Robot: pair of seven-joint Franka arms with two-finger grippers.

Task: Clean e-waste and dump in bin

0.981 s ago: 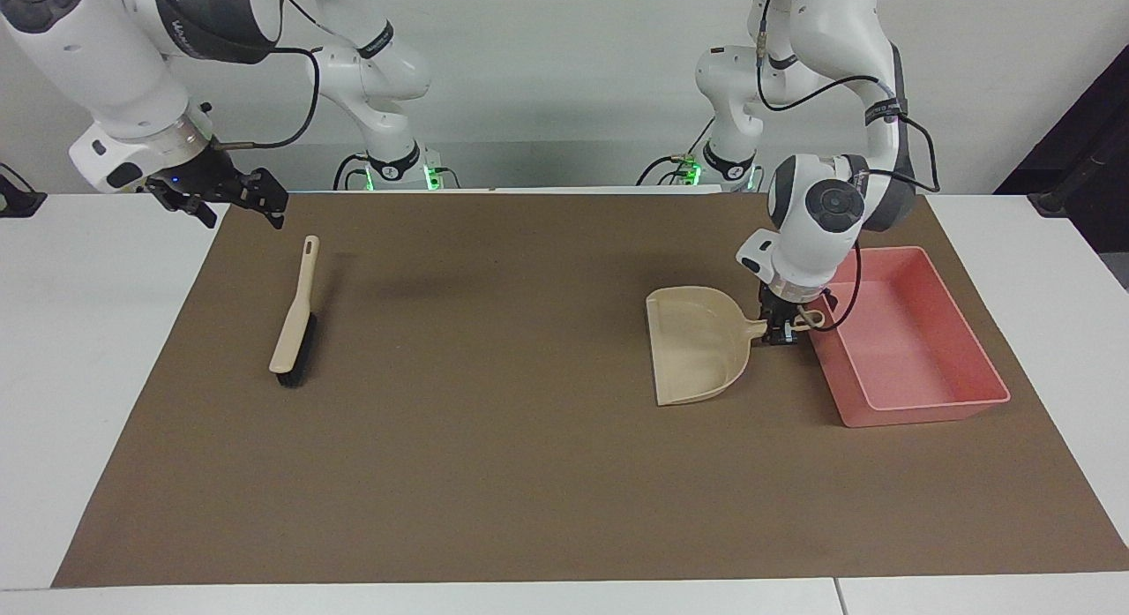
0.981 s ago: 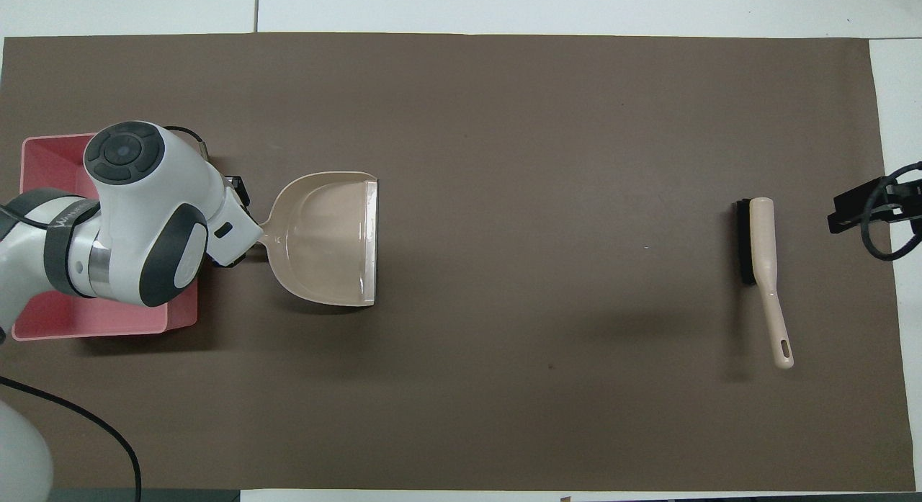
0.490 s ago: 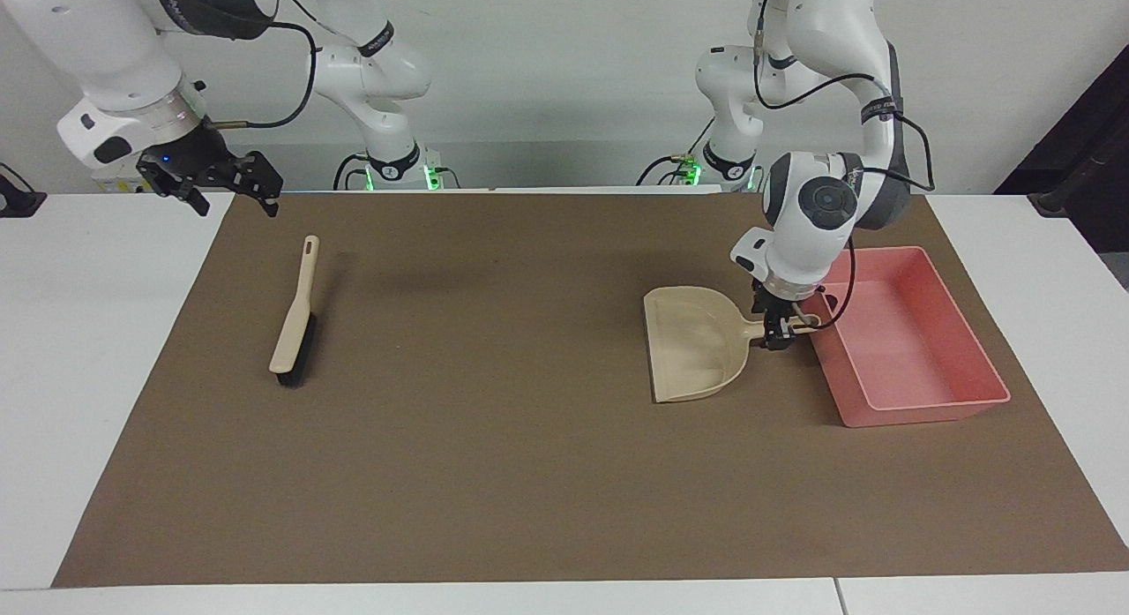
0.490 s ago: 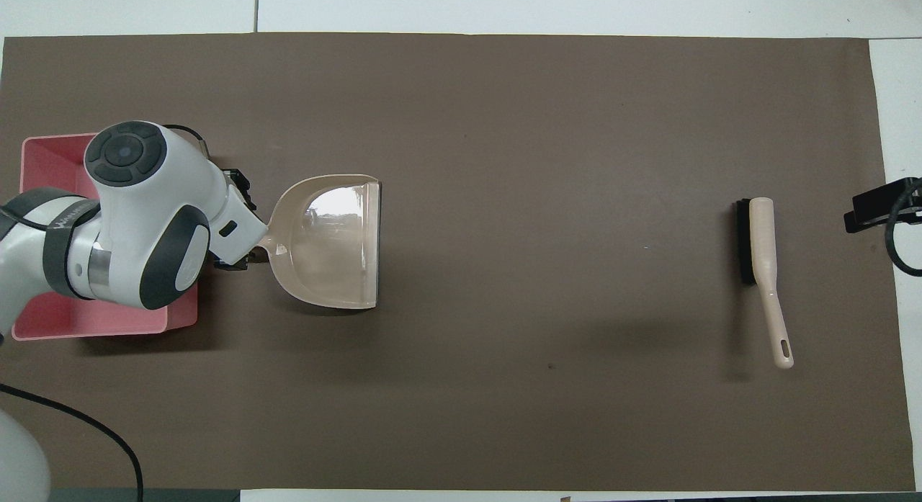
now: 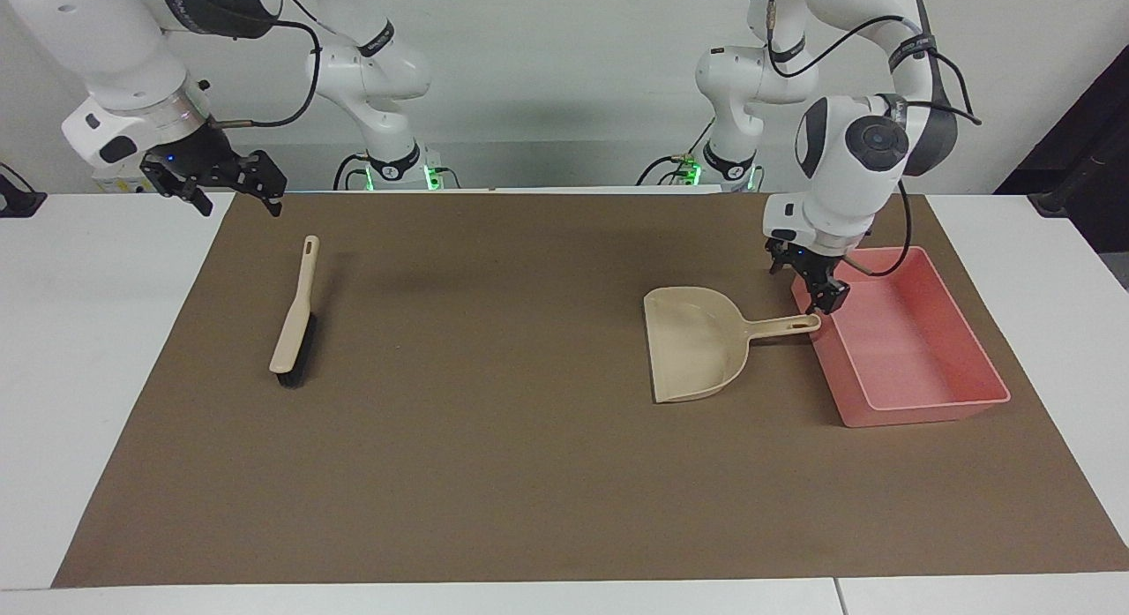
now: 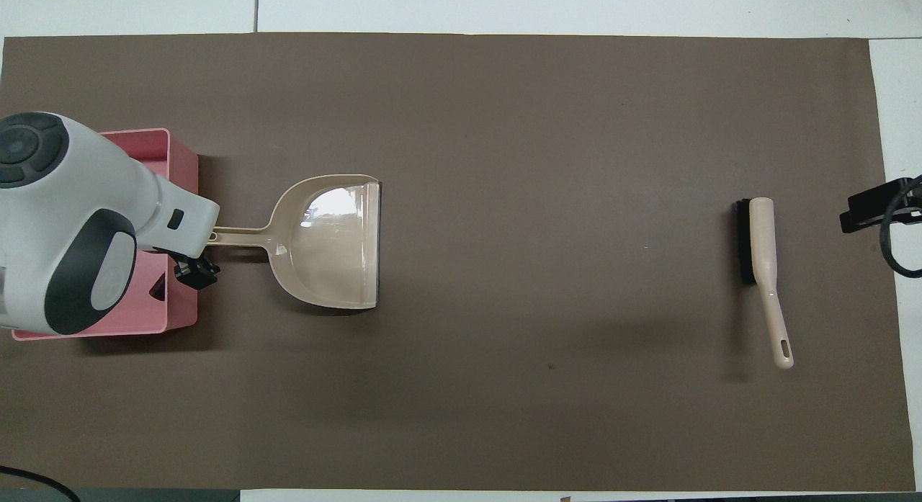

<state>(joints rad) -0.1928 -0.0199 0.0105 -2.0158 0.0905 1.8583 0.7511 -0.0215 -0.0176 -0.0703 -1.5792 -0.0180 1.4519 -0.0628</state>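
Dustpan (image 5: 697, 343) handle toward bin (image 5: 917, 401), lengthwise along table.

Open mat (image 5: 494, 421) between dustpan (image 5: 697, 341) and brush (image 5: 294, 319).

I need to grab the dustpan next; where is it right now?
The dustpan lies flat on the brown mat toward the left arm's end, its handle tip beside the pink bin, in neither gripper.
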